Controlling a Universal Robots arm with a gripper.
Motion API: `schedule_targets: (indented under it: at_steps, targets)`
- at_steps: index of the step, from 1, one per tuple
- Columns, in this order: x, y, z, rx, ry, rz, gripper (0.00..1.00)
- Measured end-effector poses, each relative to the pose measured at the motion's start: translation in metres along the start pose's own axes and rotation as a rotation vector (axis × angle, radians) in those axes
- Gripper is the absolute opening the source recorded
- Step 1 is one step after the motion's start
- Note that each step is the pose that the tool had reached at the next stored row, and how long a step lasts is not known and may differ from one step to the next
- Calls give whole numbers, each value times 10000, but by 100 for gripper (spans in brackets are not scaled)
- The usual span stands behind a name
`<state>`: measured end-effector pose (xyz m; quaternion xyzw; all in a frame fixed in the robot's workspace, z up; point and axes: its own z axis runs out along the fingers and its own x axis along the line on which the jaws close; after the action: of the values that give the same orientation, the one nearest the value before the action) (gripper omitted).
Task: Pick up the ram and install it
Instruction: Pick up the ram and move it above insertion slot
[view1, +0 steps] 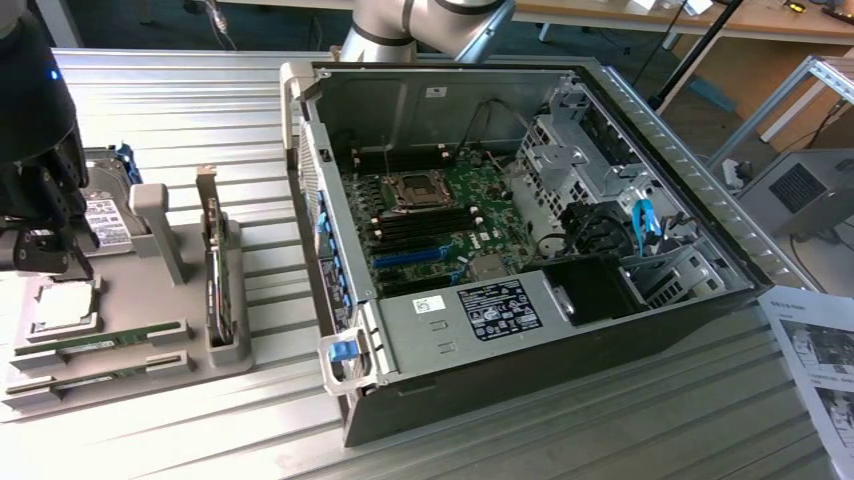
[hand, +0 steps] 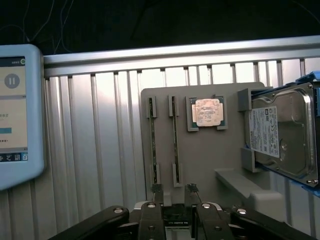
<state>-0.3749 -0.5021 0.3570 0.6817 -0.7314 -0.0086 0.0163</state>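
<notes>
Two thin green sticks lie side by side in slots of a grey tray (hand: 200, 160). The ram (hand: 174, 142) is the one nearer the square silver processor (hand: 207, 112); its twin (hand: 153, 142) lies beside it. My gripper (hand: 174, 189) hovers above the tray's edge. It is open, with nothing between its fingertips (hand: 156, 189), and the gap lines up with the ram. In the exterior view the gripper (view1: 54, 262) hangs over the tray's far part, above the processor (view1: 60, 305), with the ram (view1: 100, 340) just in front of it.
An open computer case (view1: 334, 200) with its motherboard (view1: 441, 225) lies at the exterior view's centre. A hard drive (hand: 280, 132) leans in the tray's holder, and an upright card (view1: 214, 270) stands in the tray. A tablet (hand: 15, 115) rests beside the tray. Paper sheets (view1: 821, 350) lie at the exterior view's right.
</notes>
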Motion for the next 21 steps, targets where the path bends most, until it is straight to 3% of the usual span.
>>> schedule_targets:
  at_steps: [21]
  targets:
    - [87, -14, 235, -1, 1, 1, 31]
